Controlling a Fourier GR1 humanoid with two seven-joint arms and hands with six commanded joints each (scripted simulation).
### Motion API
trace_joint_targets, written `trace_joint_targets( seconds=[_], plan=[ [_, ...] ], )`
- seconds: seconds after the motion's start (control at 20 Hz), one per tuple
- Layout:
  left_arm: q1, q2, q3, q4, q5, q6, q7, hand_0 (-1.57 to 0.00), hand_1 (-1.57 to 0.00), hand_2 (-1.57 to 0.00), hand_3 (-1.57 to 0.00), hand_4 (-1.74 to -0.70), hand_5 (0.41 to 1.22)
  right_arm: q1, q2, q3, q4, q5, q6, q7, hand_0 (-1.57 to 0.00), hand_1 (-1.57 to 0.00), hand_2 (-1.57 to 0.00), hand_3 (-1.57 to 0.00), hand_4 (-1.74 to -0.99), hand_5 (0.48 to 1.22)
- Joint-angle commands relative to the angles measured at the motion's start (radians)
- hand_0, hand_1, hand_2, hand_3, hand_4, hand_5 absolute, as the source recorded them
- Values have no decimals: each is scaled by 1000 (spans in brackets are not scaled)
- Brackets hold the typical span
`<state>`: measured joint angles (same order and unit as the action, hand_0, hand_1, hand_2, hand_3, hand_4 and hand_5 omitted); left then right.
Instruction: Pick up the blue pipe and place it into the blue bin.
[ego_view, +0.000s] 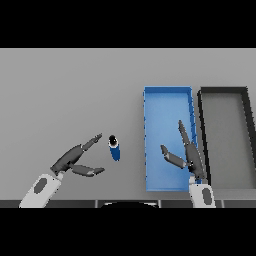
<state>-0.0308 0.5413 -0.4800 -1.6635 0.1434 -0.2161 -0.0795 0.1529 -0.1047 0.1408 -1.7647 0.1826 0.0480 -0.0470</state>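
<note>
While the pipe stands on the grey table, the left hand is close to it on its left side. This hand comes in from the lower left corner, and its white forearm points up and to the right. Its fingers are spread and nearly straight: the upper ones reach toward the pipe's dark top end, and the thumb lies lower, pointing to the right under the pipe's level. A small gap shows between the fingertips and the pipe, so the hand holds nothing.

The pipe is a short blue tube with a dark opening at the top. It sits just left of the blue bin, apart from its wall.

The right hand comes in from the lower edge and hovers over the right part of the bin. Its fingers are straight and point upward, and the thumb stretches out to the left. It is relaxed and holds nothing.

To the right of the bin, just beside it, is a black bin with a grey floor.

No writing or label can be read on any thing.
</note>
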Motion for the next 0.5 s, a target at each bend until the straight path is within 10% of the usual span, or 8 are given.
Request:
trace_joint_targets(
  seconds=[0.0,0.45],
  plan=[
    [-14,-25,-12,9,-9,9,13,1,1,1,1,-1189,463,-1,4,1,1,-1,0,9,1,1,1,1,-1228,621],
    [-117,-203,-75,196,-71,17,27,1,1,1,1,-1152,459,9,10,6,7,18,-12,0,1,1,1,1,-1206,606]
  ],
)
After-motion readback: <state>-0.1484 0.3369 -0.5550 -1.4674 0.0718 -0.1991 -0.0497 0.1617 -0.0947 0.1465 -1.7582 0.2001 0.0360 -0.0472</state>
